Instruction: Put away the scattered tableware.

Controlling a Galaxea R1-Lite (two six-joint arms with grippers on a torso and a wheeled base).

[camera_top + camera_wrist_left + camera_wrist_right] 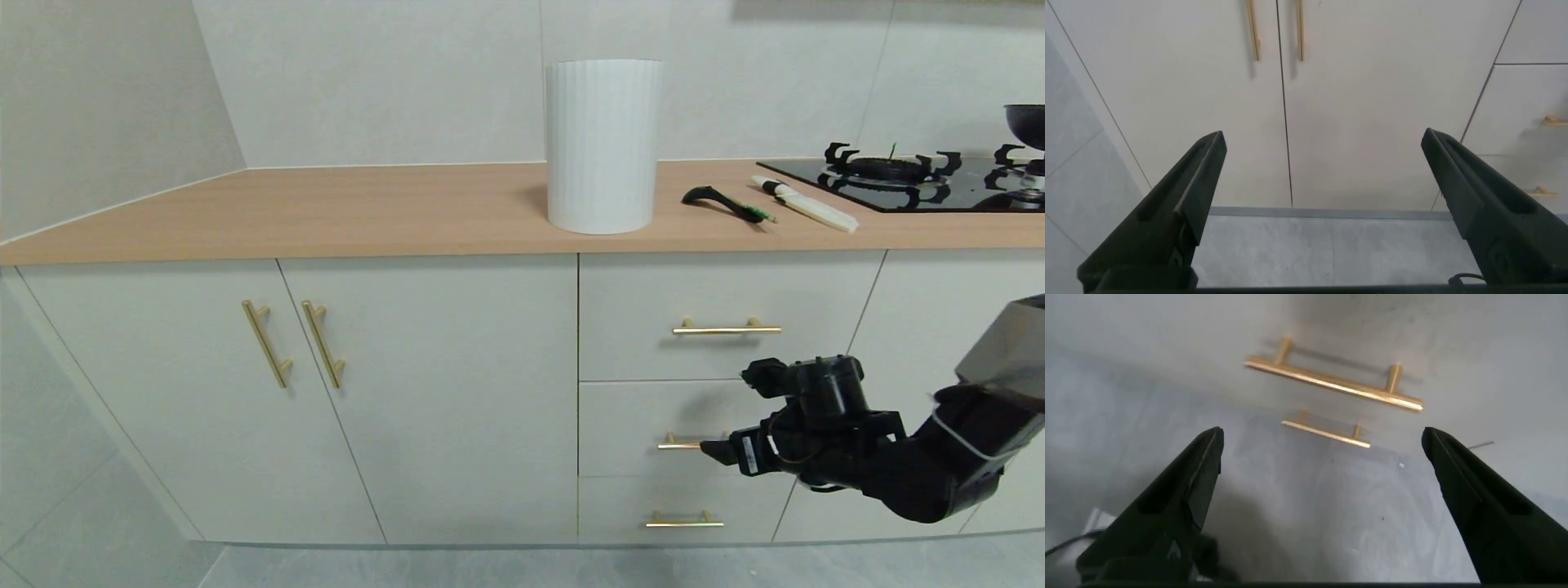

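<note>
Right gripper (729, 413), spread, just beside the middle handle (682, 444): the bar is best centred between the jaws before closure; left gripper (1323, 145) likewise spread.

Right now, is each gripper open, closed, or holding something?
Left gripper: open, empty.
Right gripper: open, empty, facing a gold metal bar drawer handle.

readable text: none legible, head view or either wrist view
white label (749, 457): stuck on the body of the right gripper (727, 411), lower right of the head view; there are dark marks on it, but the print is too small to make out
brands / numbers / signs: none legible
</note>
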